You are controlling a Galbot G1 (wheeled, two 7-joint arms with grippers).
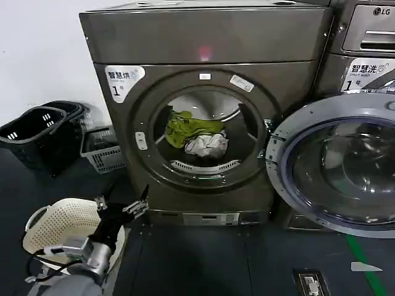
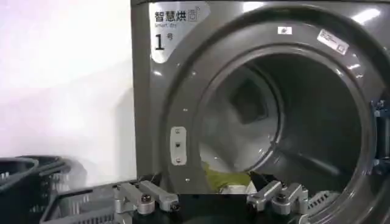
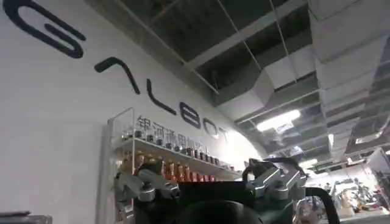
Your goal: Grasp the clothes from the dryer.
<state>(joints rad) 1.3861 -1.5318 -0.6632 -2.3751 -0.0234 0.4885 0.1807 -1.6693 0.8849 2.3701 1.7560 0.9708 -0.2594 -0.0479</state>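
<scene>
nothing grasped yet — my left pincer (image 1: 122, 206) hangs open short of the dryer (image 1: 203, 111), the clothes (image 1: 196, 135) inside the drum, my right pincer (image 3: 210, 182) open too, aimed elsewhere.

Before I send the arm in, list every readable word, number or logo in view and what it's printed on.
"智慧烘 Smart dry 1号": white sticker on the dryer.
"LG": logo on the neighbouring machine.
"智慧洗 1号": its sticker; the small line beneath is too blurred to read.
"GALBOT": wall lettering; the Chinese line beneath is too small.
Small rim labels on the dryer: unreadable.
</scene>
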